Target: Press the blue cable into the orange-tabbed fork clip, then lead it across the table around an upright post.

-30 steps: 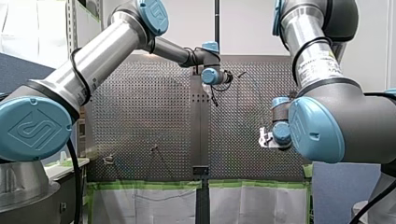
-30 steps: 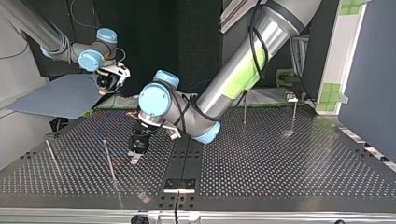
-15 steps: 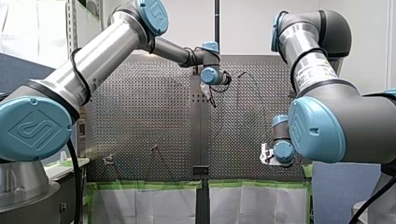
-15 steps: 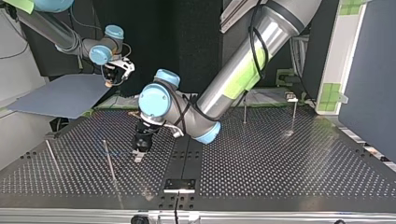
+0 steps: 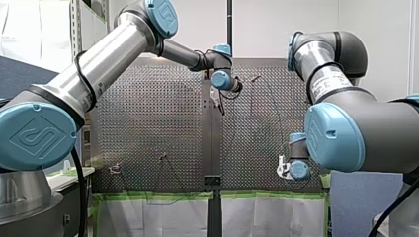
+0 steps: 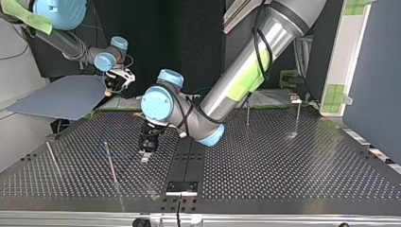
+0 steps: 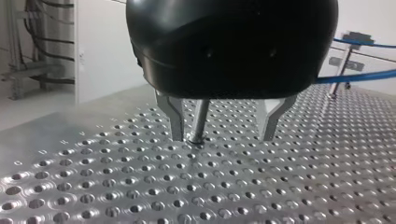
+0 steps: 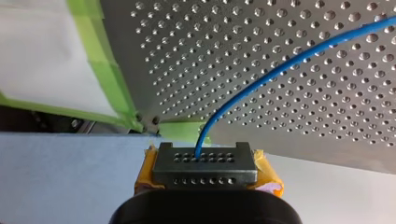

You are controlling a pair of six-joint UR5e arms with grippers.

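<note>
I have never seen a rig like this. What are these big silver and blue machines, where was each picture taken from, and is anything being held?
They are two robot arms working at a metal table full of small holes. One picture looks from behind the arms, one from across the table facing them, and two come from cameras on the arms' wrists. Thin upright posts stand on the table. My right pincer, with yellow pads, is shut on a dark block at the end of a blue cable that runs out over the table. My left pincer, black with metal fingers, is open just above the table, with one post standing beyond its fingers. It holds nothing.
</note>
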